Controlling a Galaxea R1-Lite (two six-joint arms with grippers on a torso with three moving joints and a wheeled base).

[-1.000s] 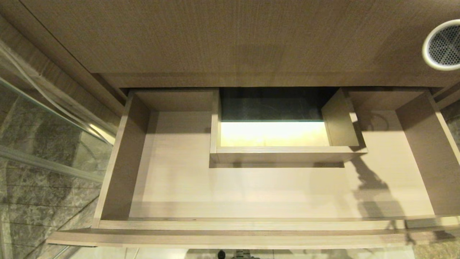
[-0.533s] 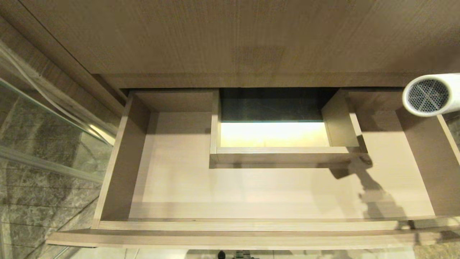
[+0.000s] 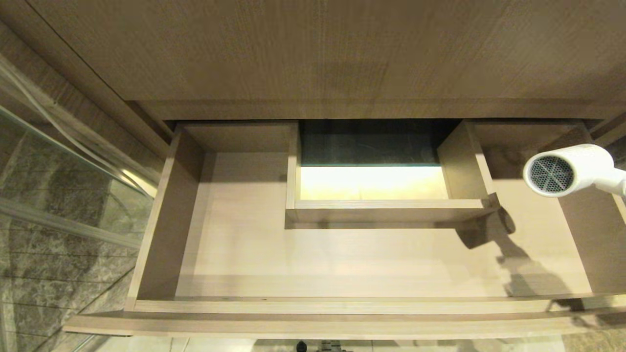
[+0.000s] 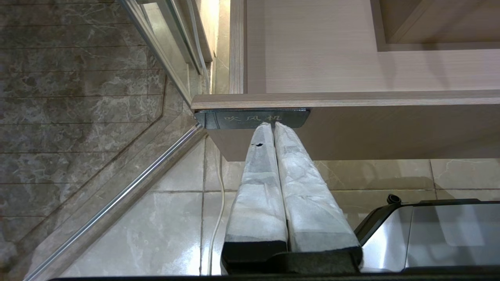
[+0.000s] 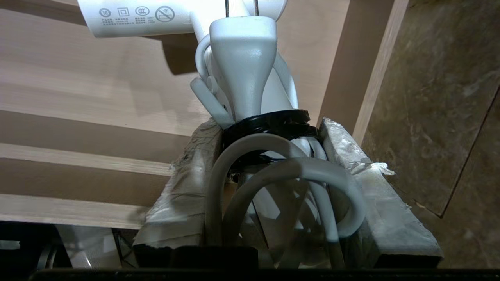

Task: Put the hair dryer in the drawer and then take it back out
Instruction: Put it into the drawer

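the drawer (image 3: 234, 244) stands pulled fully out beneath the taller wood panel (image 3: 313, 49), its pale floor bare and lit from a boxed cut-out (image 3: 381, 186) at mid-rear. the hair dryer (image 3: 567, 170) hangs in the air over the drawer's right rear corner, just inside the right wall, its round grey grille facing the head camera and its white barrel running off toward the right; its shadow (image 3: 489, 230) falls on the drawer floor beside the cut-out's front right corner. in the right wrist view the right gripper (image 5: 269, 128) has its padded fingers (image 5: 343, 148) clamped on the dryer's handle, where a band of black tape (image 5: 269, 121) and loops of grey cord (image 5: 289, 171) are bundled between them. the left gripper (image 4: 272, 125) sits low in front of the drawer, below its left front corner, with its wrapped fingers (image 4: 259, 168) pressed together and empty, the tips close under a dark label plate (image 4: 250, 118) on the drawer front. tiled floor (image 4: 156, 218) and a glass partition's metal rail (image 4: 117, 199) lie to the left of the drawer.
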